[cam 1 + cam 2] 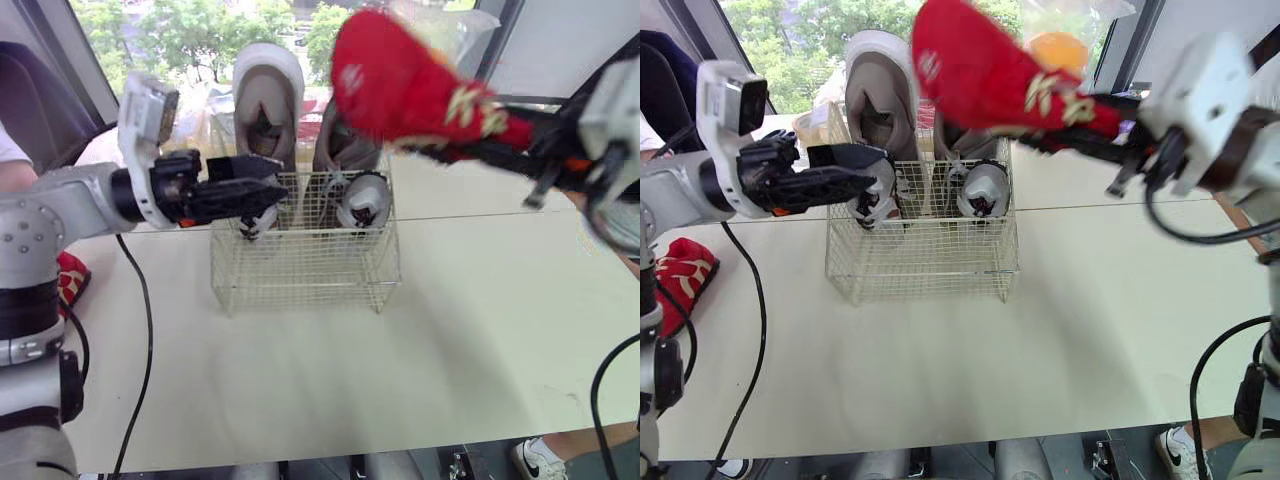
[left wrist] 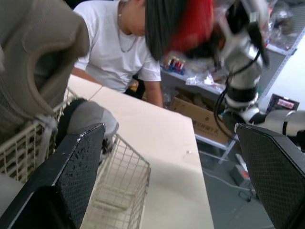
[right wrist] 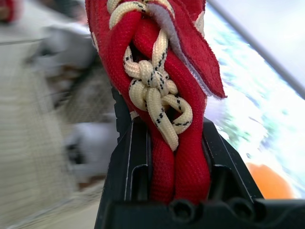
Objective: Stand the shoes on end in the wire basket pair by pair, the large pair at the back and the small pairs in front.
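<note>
1. The red shoe is clamped by its cream-laced upper between the fingers of the right hand. It is held in the air above the wire basket, toward its right side.
2. The left hand is spread wide with nothing in it, at the basket's left rim.
3. In the basket, the large grey pair is stood on end at the back, and the small grey pair is set in front.
4. A second red shoe is seen lying at the left edge of the worktop.
</note>
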`<state>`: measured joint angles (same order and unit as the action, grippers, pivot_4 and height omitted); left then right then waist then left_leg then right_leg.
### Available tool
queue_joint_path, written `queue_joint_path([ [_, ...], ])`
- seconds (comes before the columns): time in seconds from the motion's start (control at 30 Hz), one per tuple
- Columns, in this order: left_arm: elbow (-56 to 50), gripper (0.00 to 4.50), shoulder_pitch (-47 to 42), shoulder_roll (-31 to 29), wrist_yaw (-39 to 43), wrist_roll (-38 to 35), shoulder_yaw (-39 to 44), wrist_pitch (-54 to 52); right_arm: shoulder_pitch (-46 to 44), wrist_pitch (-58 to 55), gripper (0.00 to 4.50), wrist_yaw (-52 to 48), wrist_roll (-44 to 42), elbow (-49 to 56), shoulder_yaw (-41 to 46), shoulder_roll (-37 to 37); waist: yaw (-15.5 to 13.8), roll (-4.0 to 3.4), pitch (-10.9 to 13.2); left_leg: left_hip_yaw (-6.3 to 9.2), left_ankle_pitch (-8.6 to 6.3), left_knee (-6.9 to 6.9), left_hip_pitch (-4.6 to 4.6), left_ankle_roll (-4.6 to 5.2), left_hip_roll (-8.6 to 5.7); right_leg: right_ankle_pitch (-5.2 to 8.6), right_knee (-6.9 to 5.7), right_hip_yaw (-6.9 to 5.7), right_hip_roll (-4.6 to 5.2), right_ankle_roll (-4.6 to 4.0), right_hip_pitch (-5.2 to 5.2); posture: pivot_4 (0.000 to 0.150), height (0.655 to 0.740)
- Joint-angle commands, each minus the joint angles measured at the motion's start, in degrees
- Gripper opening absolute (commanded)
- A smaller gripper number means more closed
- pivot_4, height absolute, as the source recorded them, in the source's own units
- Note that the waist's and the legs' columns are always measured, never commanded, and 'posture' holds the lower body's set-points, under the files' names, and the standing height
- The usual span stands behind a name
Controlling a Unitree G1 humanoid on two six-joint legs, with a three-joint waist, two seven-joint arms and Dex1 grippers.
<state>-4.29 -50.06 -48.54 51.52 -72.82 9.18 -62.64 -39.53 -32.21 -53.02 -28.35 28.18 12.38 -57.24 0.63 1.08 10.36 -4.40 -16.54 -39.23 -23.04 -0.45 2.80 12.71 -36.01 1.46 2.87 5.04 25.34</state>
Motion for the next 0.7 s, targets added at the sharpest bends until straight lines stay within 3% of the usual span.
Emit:
queue_joint_path([
  [0.03, 1.01, 4.50, -3.24, 1.15, 0.44, -0.49, 0.11, -2.33, -1.67, 8.31, 0.69, -0.79, 5.86, 0.57, -3.83, -0.78, 0.04, 0.00, 0.00, 0.00, 0.00, 0.00, -0.01, 0.00, 0.00, 0.00, 0.00, 0.00, 0.00, 0.01, 0.01, 0.150, 0.7400],
  [0.23, 0.76, 4.50, -3.65, 4.06, -0.47, -0.49, 0.38, -4.31, -2.24, 16.94, 0.69, -1.37, 13.38, -3.09, -9.17, -0.37, 0.11, 0.01, 0.00, 0.02, 0.00, 0.01, -0.01, 0.00, 0.02, -0.03, -0.04, -0.01, -0.04, 0.07, 0.05, 0.150, 0.7400],
  [0.47, 0.76, 4.50, -3.61, 6.86, -2.35, 2.07, -0.61, -4.59, -4.73, 19.92, 0.69, -2.71, 14.68, -3.21, -12.20, 1.71, 0.14, 0.00, 0.01, 0.03, 0.01, 0.01, 0.00, 0.00, 0.03, -0.08, -0.08, 0.00, -0.06, 0.16, 0.06, 0.150, 0.7400],
  [0.57, -0.32, 3.64, -2.32, 7.13, -2.28, 4.01, -1.59, -4.42, -6.22, 19.33, 0.68, -3.22, 13.93, -2.73, -12.51, 2.44, 0.11, 0.00, 0.01, 0.04, 0.01, 0.01, 0.00, 0.00, 0.03, -0.08, -0.08, -0.01, -0.06, 0.15, 0.06, 0.150, 0.7400],
  [0.7, -1.49, 1.59, -0.96, 7.74, -2.59, 4.34, -1.11, -4.49, -7.82, 14.76, 0.68, -3.42, 10.51, -1.28, -11.24, 3.06, 0.08, 0.00, 0.01, 0.03, 0.01, 0.01, -0.01, -0.01, 0.03, -0.07, -0.07, -0.01, -0.05, 0.13, 0.06, 0.150, 0.7400],
])
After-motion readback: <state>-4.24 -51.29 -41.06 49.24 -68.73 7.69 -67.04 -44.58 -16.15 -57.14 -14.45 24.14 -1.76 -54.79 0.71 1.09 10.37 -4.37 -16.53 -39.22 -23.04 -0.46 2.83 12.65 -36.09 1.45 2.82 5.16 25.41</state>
